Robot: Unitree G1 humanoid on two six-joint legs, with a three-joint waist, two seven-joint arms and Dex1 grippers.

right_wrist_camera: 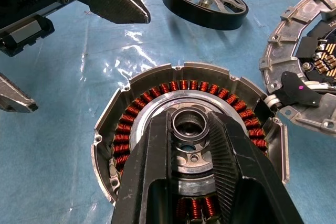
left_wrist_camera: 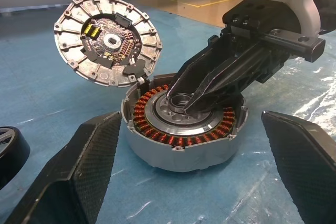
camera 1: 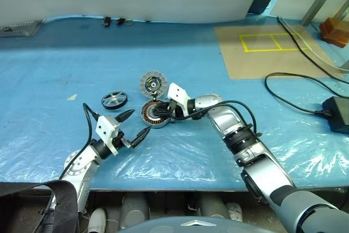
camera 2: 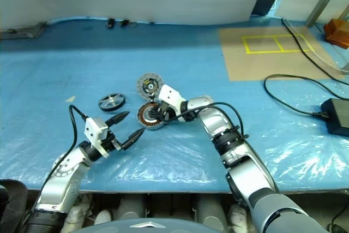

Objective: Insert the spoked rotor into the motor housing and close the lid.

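Note:
The motor housing lies open on the blue sheet, its copper windings ringing a silver centre. Its hinged lid stands tipped up behind it, ribbed inner face and dark centre showing. My right gripper reaches in from the right, and its black fingers are shut on the housing's raised centre hub. The spoked rotor, black-rimmed with silvery spokes, lies flat to the housing's left. My left gripper hangs open and empty just in front-left of the housing, pointing at it.
A brown board with yellow tape squares lies at the back right. Black cables run to a power brick on the right. Small dark items sit by the back wall. The table's front edge is close below the arms.

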